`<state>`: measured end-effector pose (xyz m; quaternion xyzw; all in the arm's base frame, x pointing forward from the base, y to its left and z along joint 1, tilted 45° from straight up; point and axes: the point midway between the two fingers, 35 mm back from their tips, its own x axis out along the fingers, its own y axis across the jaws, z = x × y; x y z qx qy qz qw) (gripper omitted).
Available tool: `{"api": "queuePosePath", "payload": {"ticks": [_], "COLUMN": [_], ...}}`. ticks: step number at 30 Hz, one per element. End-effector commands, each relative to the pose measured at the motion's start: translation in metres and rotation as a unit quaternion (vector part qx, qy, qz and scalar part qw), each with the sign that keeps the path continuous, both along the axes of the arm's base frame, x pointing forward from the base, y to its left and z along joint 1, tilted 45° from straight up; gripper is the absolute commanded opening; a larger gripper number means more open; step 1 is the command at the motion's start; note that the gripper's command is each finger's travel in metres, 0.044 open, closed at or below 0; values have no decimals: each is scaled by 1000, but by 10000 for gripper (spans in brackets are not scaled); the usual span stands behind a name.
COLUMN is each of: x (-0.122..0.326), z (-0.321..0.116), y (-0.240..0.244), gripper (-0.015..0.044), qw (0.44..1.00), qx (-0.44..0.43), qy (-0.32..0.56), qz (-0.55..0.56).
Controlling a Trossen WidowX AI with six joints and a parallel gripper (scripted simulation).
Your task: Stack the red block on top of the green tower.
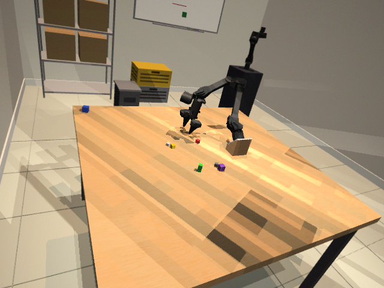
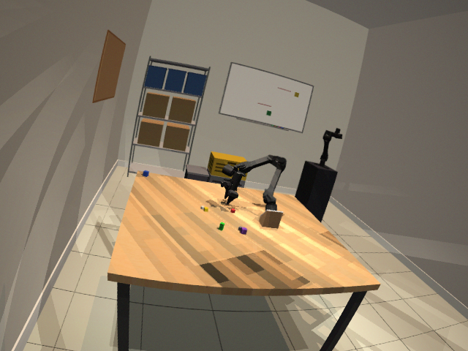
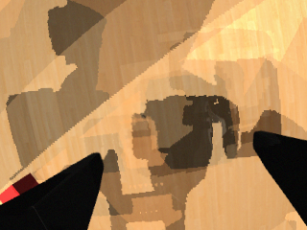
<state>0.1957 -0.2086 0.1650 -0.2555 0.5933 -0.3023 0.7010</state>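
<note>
A grey-walled room with a pale tiled floor is shown, with a metal shelving unit [image 2: 170,117] holding brown boxes and a whiteboard [image 2: 265,97] mounted on the back wall. Most of the floor is taken up by a large wooden counter [image 1: 173,210] with striped planks, crossed by patches of shadow. A black arm is bent forward over the far half of the counter, and its end effector [image 1: 190,122] is held just above the wood with both fingers spread wide and nothing between them. The green tower [image 1: 199,167], two small cubes stacked upright, is set nearer the counter's middle. The red block [image 1: 197,141], a tiny plain cube, is seen lying just beside the end effector, apart from the tower.
</note>
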Motion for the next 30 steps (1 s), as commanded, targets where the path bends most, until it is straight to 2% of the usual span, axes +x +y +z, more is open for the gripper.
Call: {"api": "queuePosePath", "payload": {"ticks": [1,10,20,30], "x": [7,9,0,-2], "z": [-14,-40,-52,-59], "y": [21,70,115,115], "gripper": [440,440,440,440], "qw": [999,990,969,965], "qx": [21,43,19,12], "qy": [34,124,227,241], "qz": [13,52,97,104]}}
